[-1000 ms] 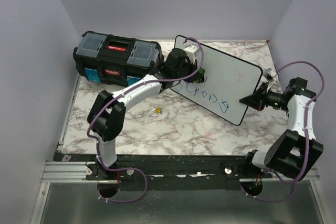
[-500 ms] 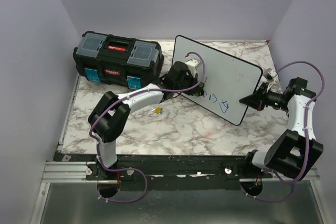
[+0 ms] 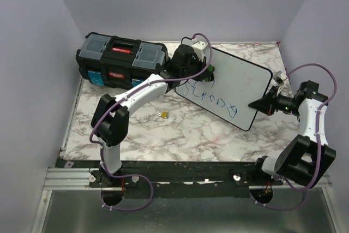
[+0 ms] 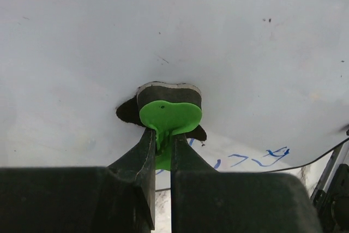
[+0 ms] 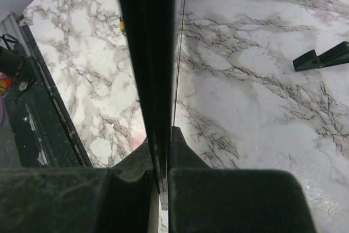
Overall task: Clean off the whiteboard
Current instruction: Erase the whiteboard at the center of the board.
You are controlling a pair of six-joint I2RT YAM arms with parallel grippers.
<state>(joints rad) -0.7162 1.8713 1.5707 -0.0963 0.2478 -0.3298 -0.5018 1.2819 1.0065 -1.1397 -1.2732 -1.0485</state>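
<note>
Mid-erase, with your right tool [image 5: 161, 151] pinching the right rim of the large white black-rimmed whiteboard [image 3: 240, 77], tilted at the desk's [image 3: 191, 135] far right, and your left tool [image 4: 163, 137] clamped on the green-tabbed felt eraser [image 4: 169, 114] on its left half, sweep nearward across the blue lettering [image 3: 214, 97].

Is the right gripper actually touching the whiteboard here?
Touching. The right wrist view shows the whiteboard edge-on, its black rim clamped between the shut jaws of the right gripper.
</note>
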